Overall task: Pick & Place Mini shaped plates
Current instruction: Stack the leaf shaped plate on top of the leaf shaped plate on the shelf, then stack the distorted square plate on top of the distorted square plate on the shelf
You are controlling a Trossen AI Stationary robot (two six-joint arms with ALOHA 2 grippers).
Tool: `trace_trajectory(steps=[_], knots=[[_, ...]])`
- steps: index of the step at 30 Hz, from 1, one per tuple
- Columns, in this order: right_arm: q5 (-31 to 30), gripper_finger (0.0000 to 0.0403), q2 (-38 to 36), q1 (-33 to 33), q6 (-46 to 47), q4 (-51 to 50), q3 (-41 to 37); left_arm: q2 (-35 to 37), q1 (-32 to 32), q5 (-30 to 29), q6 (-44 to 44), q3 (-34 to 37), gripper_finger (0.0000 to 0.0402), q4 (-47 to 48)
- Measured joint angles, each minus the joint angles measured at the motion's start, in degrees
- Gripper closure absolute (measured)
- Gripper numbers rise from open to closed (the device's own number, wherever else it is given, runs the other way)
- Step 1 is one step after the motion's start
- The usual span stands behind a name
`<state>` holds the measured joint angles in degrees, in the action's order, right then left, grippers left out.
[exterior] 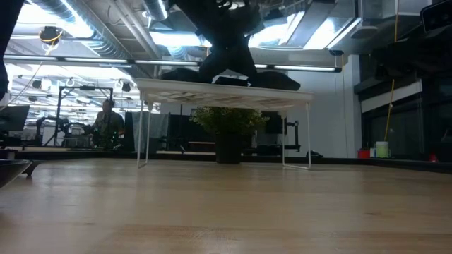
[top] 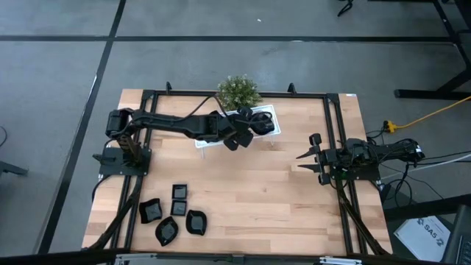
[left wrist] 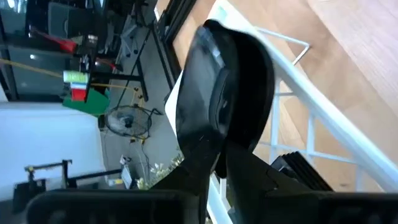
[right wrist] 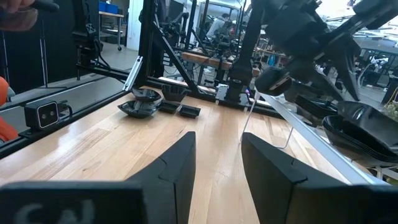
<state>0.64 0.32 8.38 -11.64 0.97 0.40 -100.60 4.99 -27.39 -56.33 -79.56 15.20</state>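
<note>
Left arm: stretched across the back of the table from my seat, left gripper (top: pixel 243 136) sitting right over the white rack (top: pixel 266 112) by the plant (top: pixel 238 90).

Left pincer: honestly can't tell if it's open or clamped. In the left wrist view a glossy black plate (left wrist: pixel 217 106) stands on edge right against the fingers (left wrist: pixel 249 171), above the rack's white bars.

Rack load: in the right wrist view I see a few black plates (right wrist: pixel 360 127) already lying on the rack top. The low view shows dark shapes along that top too.

Loose plates: five mini plates (top: pixel 173 213) clustered on the table's near-left part, well apart from the rack.

Right arm: parked at the right edge of the table, right gripper (top: pixel 309 156) pointing inward.

Right pincer: fingers spread apart, nothing between them, just bare wooden table (right wrist: pixel 211 155) showing in the gap.
</note>
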Motion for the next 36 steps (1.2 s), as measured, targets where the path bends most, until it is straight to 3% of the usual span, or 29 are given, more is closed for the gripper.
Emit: trace_trajectory(steps=[11,25,36], knots=[[0.0,0.0273,0.0,0.0,0.0,0.0,0.0,1.2,-1.6,-5.5,11.6,0.0,0.033,1.8],[0.0,0.0273,0.0,0.0,0.0,0.0,0.0,2.9,-6.3,1.4,27.6,0.1,0.0338,12.8],[0.0,0.0273,0.0,0.0,0.0,0.0,0.0,4.7,-19.4,6.4,47.3,0.0,0.034,24.9]])
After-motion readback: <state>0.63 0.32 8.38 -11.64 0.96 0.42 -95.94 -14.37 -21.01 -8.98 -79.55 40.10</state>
